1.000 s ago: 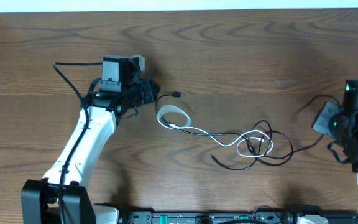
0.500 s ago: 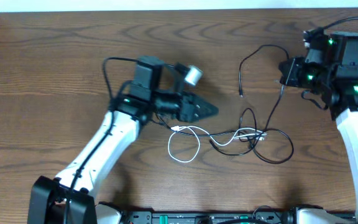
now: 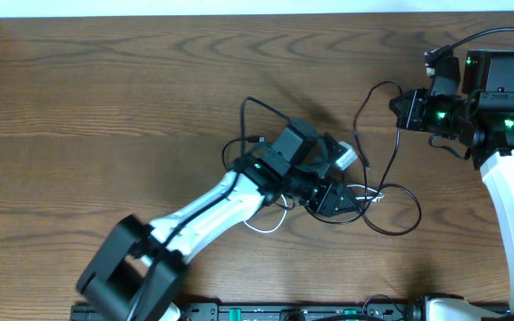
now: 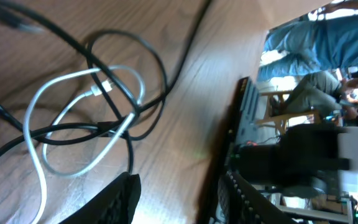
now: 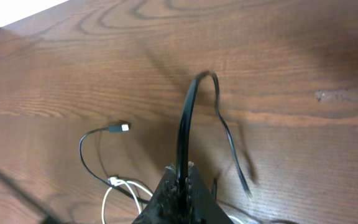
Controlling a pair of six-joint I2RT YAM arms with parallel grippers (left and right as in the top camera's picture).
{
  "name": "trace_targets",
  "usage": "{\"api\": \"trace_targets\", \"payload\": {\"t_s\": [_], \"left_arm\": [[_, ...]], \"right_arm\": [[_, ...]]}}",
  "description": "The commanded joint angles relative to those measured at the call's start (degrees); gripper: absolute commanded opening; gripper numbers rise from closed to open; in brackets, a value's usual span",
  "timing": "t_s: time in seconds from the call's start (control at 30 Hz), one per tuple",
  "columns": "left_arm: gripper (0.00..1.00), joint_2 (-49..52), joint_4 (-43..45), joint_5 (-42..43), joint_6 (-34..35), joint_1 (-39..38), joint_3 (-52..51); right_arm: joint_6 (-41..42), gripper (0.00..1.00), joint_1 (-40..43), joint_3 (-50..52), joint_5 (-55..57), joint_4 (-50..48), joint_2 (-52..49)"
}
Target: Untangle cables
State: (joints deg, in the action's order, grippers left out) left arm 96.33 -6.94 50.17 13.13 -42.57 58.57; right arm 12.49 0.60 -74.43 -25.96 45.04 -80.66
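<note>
right gripper [image 5: 180,179] pressed together, pinching the black cable [image 5: 183,124], which arcs up from its tips | left gripper [image 3: 337,200] low over the tangle, white cable [image 4: 96,91] looped with the black just ahead of its fingers; part open | do well: hold the right pinch firm, take the white strand alone, draw apart slowly

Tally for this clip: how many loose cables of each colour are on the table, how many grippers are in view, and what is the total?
Black cable: 2
White cable: 1
Grippers: 2, the left gripper and the right gripper
Total: 5
</note>
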Motion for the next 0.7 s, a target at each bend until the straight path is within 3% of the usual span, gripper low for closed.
{"api": "trace_targets", "payload": {"t_s": [0.0,0.2,0.53,0.6,0.67], "left_arm": [[0.46,5.55,3.17,-3.23,1.99,-0.37,0.46],[0.46,11.10,12.11,-3.32,0.74,-0.44,0.46],[0.45,13.18,10.73,-3.08,-3.13,-0.90,0.46],[0.37,13.18,9.73,-3.08,-3.54,-0.92,0.46],[0.21,13.18,8.59,-3.08,-4.55,-0.92,0.46]], "right_arm": [[-1.05,0.01,-0.26,-0.87,-0.83,0.81,1.44],[-4.07,0.01,-0.26,-0.87,-3.78,2.16,1.81],[-4.90,0.01,-0.26,-0.87,-4.22,2.29,1.81],[-4.87,0.01,-0.26,-0.87,-4.22,2.29,1.81],[-4.87,0.01,-0.26,-0.87,-4.20,2.29,1.81]]}}
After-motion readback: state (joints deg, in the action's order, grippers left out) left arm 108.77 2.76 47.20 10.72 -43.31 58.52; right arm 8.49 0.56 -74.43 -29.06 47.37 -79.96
